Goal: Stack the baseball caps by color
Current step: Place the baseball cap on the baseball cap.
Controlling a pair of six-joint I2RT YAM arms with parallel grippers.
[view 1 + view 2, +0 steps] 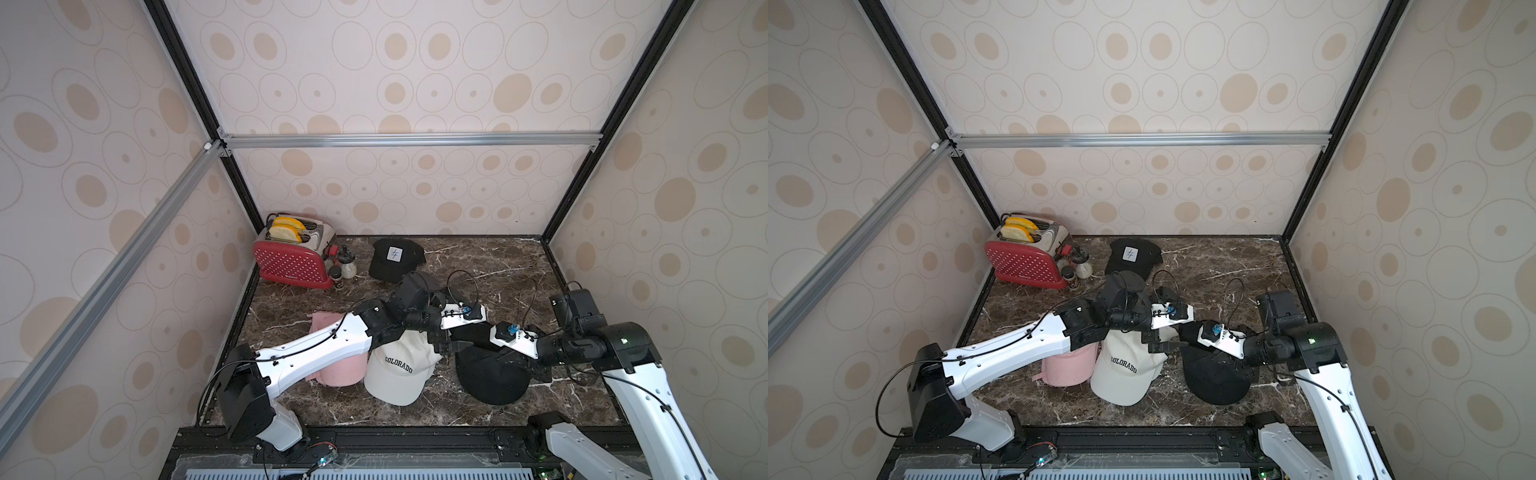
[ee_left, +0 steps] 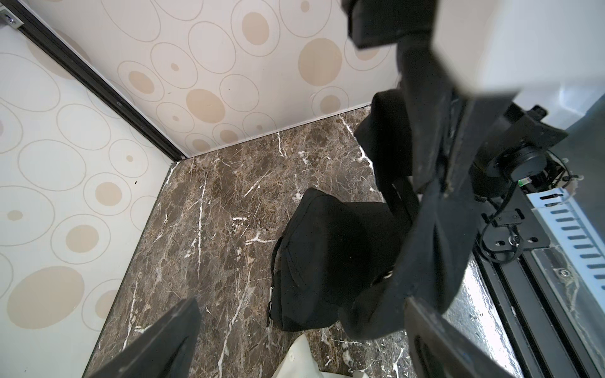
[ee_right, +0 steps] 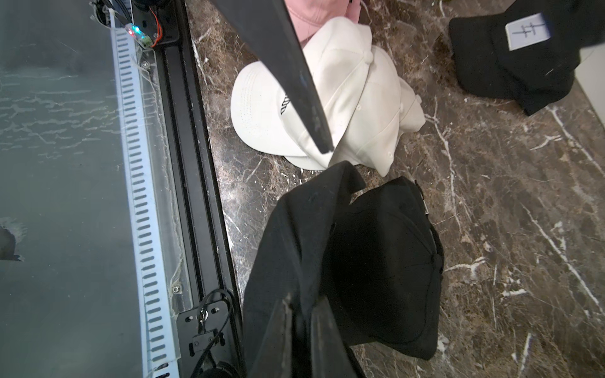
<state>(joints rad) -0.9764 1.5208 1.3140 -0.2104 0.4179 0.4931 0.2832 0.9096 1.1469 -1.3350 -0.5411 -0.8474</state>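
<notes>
On the marble tabletop [image 1: 519, 270], nearest the robot, a stack of off-white caps [image 1: 399, 374] with COLORADO lettering on the top one sits at 6 o'clock. A pink cap pile [image 1: 338, 372] lies just beside it at 8 o'clock, half hidden beneath the left arm [image 1: 316, 353], so its count cannot be read. At 4 o'clock a black cap [image 1: 490, 380] lies crown up. Above it the right gripper [image 3: 302, 304] is clamped tight on the fabric of a second black cap [image 3: 294, 235], which droops from the pincer over the lying one; whether the two touch cannot be told. The left gripper [image 2: 301, 304] hangs beside it near the table's middle, its fingers [image 2: 157, 340] spread wide and holding nothing, one finger crossing the off-white stack in the right wrist view. Well apart at 12 o'clock, close to the back wall, a black cap with a white patch [image 1: 395, 259] rests alone. At 10 o'clock, in the far corner, stands a red toaster [image 1: 291, 266] with yellow slices in its slots, and small bottles [image 1: 347, 266] just beside it.
</notes>
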